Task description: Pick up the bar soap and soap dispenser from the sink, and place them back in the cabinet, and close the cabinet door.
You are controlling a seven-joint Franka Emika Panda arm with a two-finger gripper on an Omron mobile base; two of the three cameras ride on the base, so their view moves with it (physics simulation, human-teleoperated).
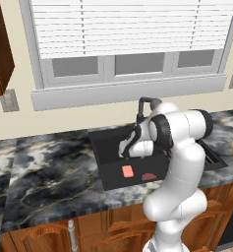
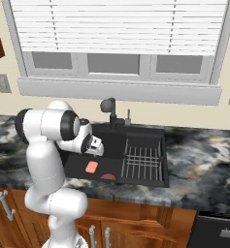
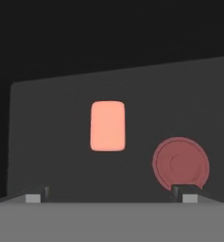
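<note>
Two objects lay on the floor of the sink [image 2: 73,167], near its front edge: the bar soap [image 1: 128,171] to the left and a darker red round piece [image 1: 148,176] to the right, close together but apart. In the hand view, the bar soap [image 3: 107,126] lay flat and the red piece [image 3: 180,163] sat beside it. The gripper [image 3: 111,194] hung above the basin with its fingertips [image 3: 37,194] spread wide, gripping nothing and touching neither object. A wire rack [image 2: 143,160] occupied the right section of the sink. A black faucet [image 2: 109,110] stood at the rear edge of the marbled counter [image 1: 49,172].
</note>
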